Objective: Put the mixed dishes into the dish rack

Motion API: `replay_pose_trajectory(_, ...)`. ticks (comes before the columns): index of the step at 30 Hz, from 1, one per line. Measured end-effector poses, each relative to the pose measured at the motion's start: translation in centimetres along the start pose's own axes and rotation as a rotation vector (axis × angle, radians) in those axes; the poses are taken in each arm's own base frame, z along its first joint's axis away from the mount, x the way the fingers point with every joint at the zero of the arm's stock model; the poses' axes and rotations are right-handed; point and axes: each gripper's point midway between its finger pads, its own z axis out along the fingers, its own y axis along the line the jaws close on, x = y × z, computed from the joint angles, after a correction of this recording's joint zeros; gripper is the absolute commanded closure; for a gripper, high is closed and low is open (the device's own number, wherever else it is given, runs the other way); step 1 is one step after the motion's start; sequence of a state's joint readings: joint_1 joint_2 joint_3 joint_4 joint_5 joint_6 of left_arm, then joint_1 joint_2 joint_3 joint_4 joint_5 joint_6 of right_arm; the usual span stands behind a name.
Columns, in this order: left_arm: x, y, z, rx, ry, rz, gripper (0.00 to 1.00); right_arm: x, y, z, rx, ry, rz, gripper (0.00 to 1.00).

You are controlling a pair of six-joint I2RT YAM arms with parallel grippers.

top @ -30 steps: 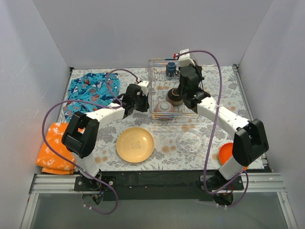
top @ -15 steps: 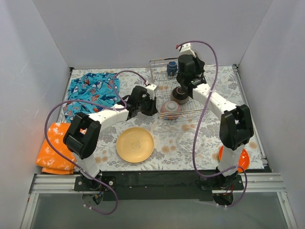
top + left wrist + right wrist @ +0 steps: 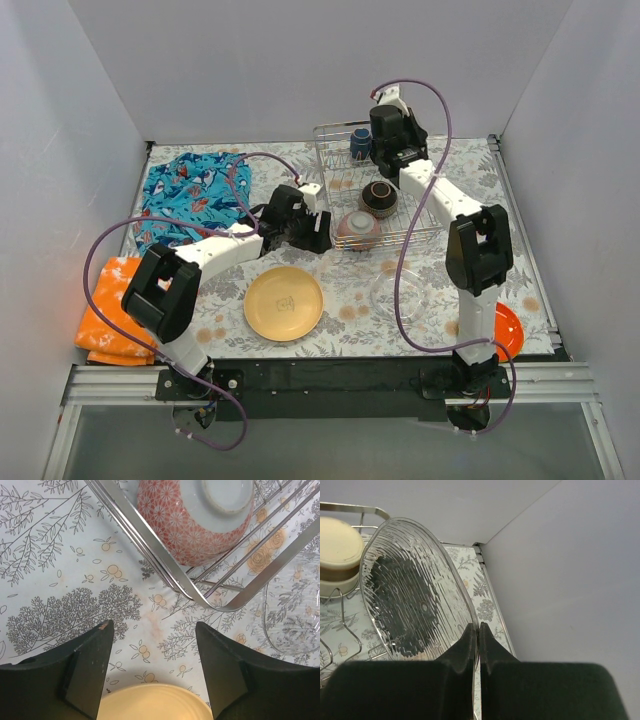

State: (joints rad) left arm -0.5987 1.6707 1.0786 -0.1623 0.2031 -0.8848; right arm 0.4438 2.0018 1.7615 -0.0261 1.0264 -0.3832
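The dish rack (image 3: 425,215) sits askew at the back of the table. It holds an upturned red-patterned bowl (image 3: 358,228), a dark brown bowl (image 3: 380,197), a dark blue mug (image 3: 360,143) and a beige cup (image 3: 337,555). My left gripper (image 3: 154,627) is open and empty over the tablecloth. It hangs between the rack's near corner (image 3: 210,605) and the tan-yellow plate (image 3: 150,705). My right gripper (image 3: 479,626) is shut on the rim of a clear ribbed glass plate (image 3: 410,590), held on edge over the rack's far end. An orange plate (image 3: 505,328) lies at the front right.
A clear glass dish (image 3: 398,292) rests on the table in front of the rack. A blue patterned cloth (image 3: 190,190) lies at the back left and an orange cloth (image 3: 110,315) at the front left. White walls enclose the table on three sides.
My left gripper has opened and moved a little toward the table's front. The rack has turned askew. My right arm has come down a little over the rack's far end.
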Motion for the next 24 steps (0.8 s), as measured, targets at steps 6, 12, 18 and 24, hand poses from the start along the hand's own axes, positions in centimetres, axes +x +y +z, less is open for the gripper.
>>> replay_pose_trajectory(6, 0.6, 0.3, 0.0, -0.009, 0.015, 0.005, 0.32, 1.4, 2.0, 1.0, 0.003, 0.039, -0.054, 0.99)
replay_pose_trajectory(12, 0.6, 0.3, 0.0, -0.009, 0.016, 0.01, 0.32, 0.9, 1.7, 1.1, 0.02, 0.042, -0.048, 0.99)
replay_pose_trajectory(18, 0.6, 0.3, 0.0, -0.008, 0.016, 0.01, 0.32, -0.2, 0.6, 1.0, 0.054, 0.03, -0.016, 0.99)
replay_pose_trajectory(24, 0.6, 0.3, 0.0, -0.008, 0.016, 0.01, 0.31, 0.3, 1.1, 1.6, 0.092, 0.043, -0.043, 0.99)
